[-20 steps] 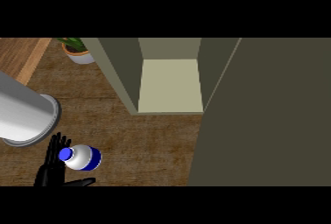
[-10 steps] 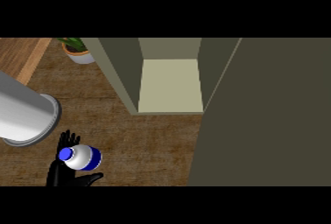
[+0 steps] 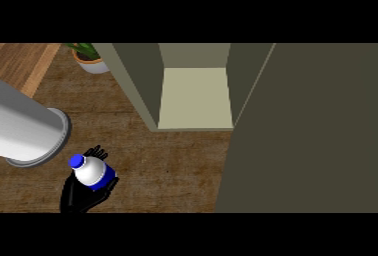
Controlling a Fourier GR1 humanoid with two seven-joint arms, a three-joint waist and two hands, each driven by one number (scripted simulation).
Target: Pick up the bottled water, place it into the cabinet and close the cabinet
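Wooden counter (image 3: 170,160) with potted plant (image 3: 90,59)

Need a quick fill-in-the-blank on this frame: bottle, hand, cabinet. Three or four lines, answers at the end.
1. The bottled water has a cap coloured ____.
2. The left hand is curled round the ____.
3. The cabinet stands with its door ____.
4. The potted plant sits to the ____ of the cabinet in the head view.

Missing words: blue; bottled water; open; left
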